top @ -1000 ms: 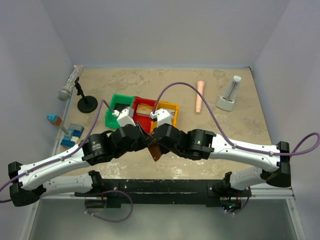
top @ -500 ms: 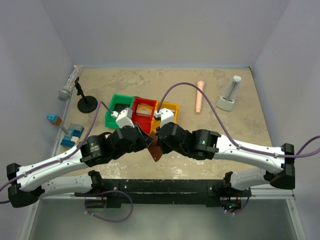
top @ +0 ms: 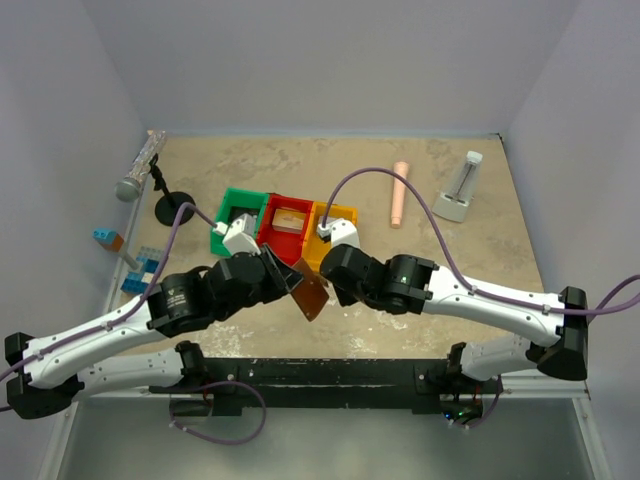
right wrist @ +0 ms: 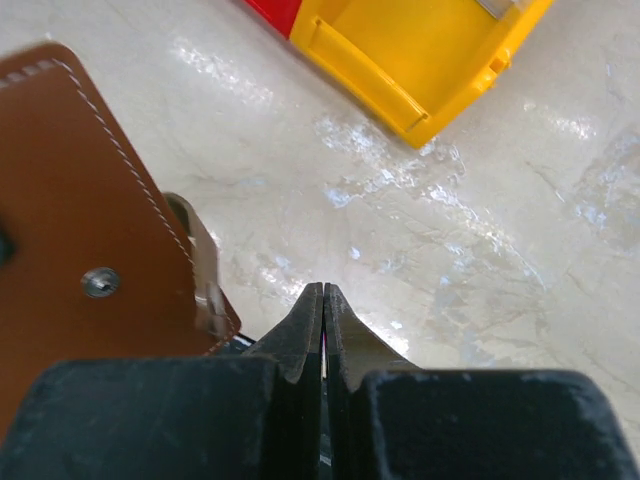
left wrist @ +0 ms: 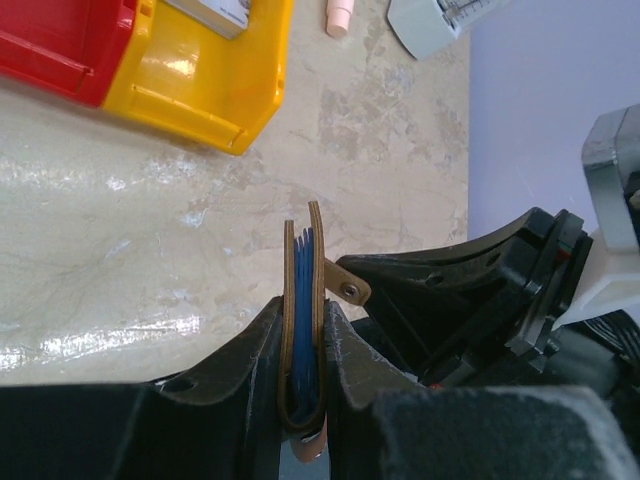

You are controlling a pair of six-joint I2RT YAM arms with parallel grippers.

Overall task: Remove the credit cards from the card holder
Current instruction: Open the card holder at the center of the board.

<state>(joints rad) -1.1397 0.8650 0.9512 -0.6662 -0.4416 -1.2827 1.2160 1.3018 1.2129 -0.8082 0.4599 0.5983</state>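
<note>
While clamping the card holder (left wrist: 300, 250) edge-on in the left gripper (left wrist: 303, 312), fingers pressed against both brown covers, holds it on the near side of the yellow bin (left wrist: 200, 80), apart from its wall, open edge turned toward that bin. Shows blue cards (left wrist: 304, 275) between the covers, none out yet.

Places the right gripper (right wrist: 323, 300) on the near side of the yellow bin too, beside the holder's snap tab, fingers pressed together with nothing visible between them.

Looks like the extraction step, barely begun. Next calls for parting the right fingers, lining up on the blue edges, pinching one card only, then pulling straight out against the left grip.
</note>
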